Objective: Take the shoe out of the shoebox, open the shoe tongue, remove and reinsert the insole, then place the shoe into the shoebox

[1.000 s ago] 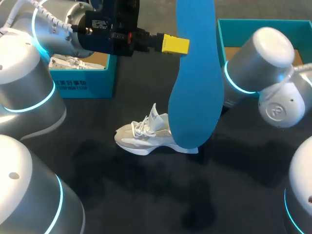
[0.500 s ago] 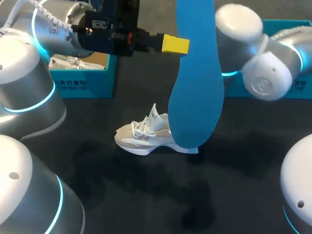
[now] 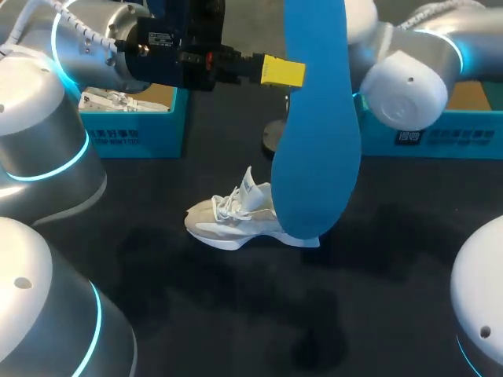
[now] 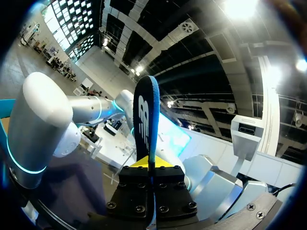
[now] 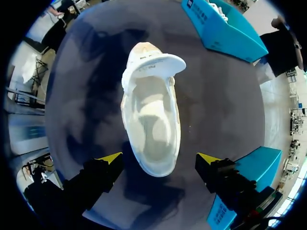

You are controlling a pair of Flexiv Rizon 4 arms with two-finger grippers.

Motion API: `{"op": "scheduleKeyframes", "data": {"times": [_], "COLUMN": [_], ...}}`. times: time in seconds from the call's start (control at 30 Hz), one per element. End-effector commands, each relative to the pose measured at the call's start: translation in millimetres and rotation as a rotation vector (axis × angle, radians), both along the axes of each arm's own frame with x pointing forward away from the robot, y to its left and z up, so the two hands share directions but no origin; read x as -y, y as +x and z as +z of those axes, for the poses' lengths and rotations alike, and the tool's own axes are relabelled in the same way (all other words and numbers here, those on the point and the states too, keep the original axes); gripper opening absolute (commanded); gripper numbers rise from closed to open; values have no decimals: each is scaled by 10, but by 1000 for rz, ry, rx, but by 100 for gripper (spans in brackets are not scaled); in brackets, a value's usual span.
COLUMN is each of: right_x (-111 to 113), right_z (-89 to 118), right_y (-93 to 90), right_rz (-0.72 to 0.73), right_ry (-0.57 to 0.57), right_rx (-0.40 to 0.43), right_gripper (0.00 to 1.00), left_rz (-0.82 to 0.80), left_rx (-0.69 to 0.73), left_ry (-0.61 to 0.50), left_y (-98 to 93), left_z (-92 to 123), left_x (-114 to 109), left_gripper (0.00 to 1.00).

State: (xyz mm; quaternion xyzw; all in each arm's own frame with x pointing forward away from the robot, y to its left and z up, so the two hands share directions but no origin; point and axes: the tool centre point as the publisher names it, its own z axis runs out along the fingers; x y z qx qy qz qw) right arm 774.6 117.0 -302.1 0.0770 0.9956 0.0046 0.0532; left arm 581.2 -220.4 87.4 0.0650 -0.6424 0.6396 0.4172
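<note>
A white shoe (image 3: 232, 218) lies on the dark table, toe to the left and tongue raised. In the right wrist view the shoe (image 5: 152, 120) is seen from above, its inside bare. My right gripper (image 5: 159, 158) hangs open over its heel end, one yellow fingertip (image 5: 111, 157) on each side, clear of it. In the head view the insole hides that gripper. My left gripper (image 3: 281, 71) is held high, shut on the upper part of the blue insole (image 3: 314, 141), which hangs down in front of the shoe. The insole (image 4: 146, 120) stands on edge between the left gripper's (image 4: 149, 165) fingers.
A teal shoebox (image 3: 134, 129) with another white shoe in it stands at the back left. A second teal box (image 3: 432, 137) stands at the back right, under my right arm (image 3: 401, 75). Both boxes (image 5: 225, 28) (image 5: 240, 191) are to the right of the shoe in the right wrist view.
My right arm has raised its gripper a little above the shoe. The left arm and the insole have stayed still, as has the shoe.
</note>
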Motion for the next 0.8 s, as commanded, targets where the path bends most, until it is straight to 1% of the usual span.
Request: {"op": "scheduleKeyframes", "data": {"times": [0.03,0.27,0.8], "right_x": [-12,21,21], "right_z": [34,0,0], "right_y": [-22,2,2], "right_rz": [-1,2,2], "right_ry": [-29,-4,-4], "right_rx": [1,-5,-5], "right_gripper": [100,100,100], "left_rz": [0,0,0], "left_rx": [0,0,0], "left_ry": [-2,-2,-2], "left_y": [-1,-1,-1], "left_z": [-6,-6,-6], "left_x": [1,1,1], "left_gripper": [0,0,0]}}
